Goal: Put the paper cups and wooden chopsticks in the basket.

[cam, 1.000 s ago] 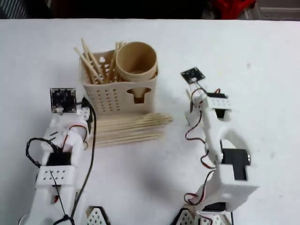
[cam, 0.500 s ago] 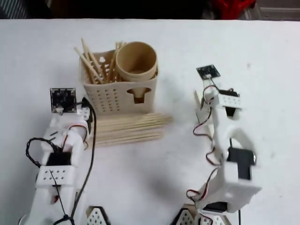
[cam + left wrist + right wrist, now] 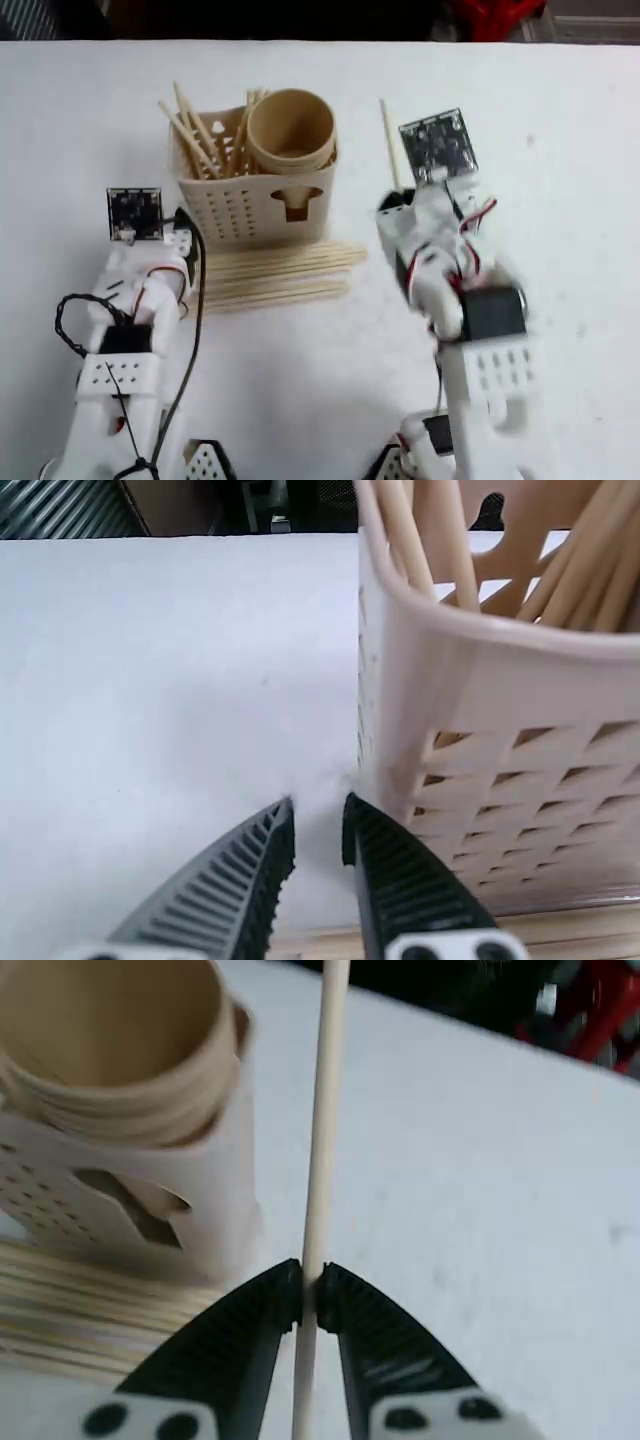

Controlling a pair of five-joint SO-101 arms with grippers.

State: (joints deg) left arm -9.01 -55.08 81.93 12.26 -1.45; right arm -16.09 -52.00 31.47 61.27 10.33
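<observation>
A cream perforated basket (image 3: 255,200) (image 3: 480,710) (image 3: 120,1200) stands on the white table, holding stacked paper cups (image 3: 290,130) (image 3: 120,1050) and several upright chopsticks (image 3: 195,135) (image 3: 440,530). A pile of loose chopsticks (image 3: 275,275) (image 3: 60,1320) lies flat just in front of it. My right gripper (image 3: 310,1295) (image 3: 392,205), to the right of the basket, is shut on a single chopstick (image 3: 322,1120) (image 3: 388,145) that it holds lifted. My left gripper (image 3: 318,825) (image 3: 180,225) sits low at the basket's front left corner, its jaws slightly apart with nothing between them.
The white table (image 3: 560,130) stretches wide to the right and behind the basket. Black cables (image 3: 195,330) trail along the left arm. Arm bases (image 3: 205,460) sit at the near edge.
The right arm swung back toward the basket and lifted, with one chopstick now raised in its gripper. The left arm stayed still.
</observation>
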